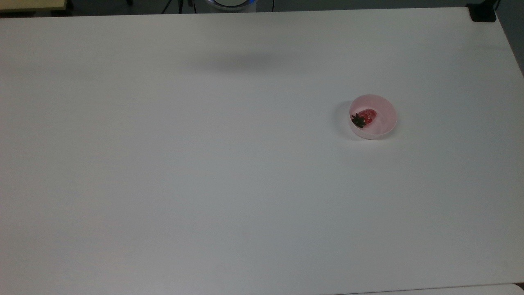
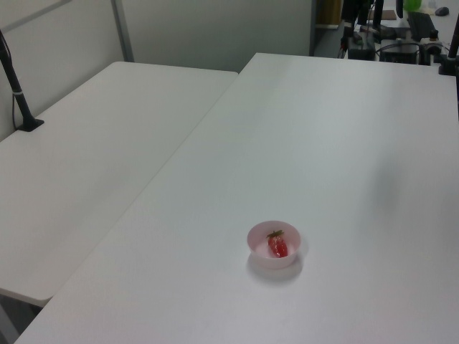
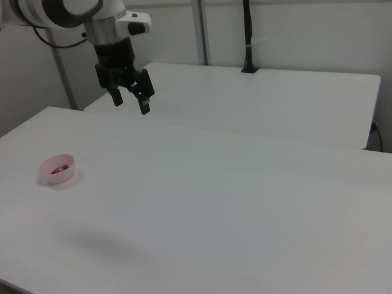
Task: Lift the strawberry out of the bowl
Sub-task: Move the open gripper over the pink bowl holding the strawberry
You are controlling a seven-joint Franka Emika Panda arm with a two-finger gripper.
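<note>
Since the gripper hangs open high above the table, well apart from the pink bowl holding the strawberry, we should centre over the fruit, descend inside the rim, and close across its red body.

Strawberry in pink bowl on white table, leafy cap seemingly toward the top view's left.

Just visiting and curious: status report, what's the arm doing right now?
Tool open, high over the table, holding nothing. Strawberry lying in the pink bowl, untouched. Nothing in the way.
</note>
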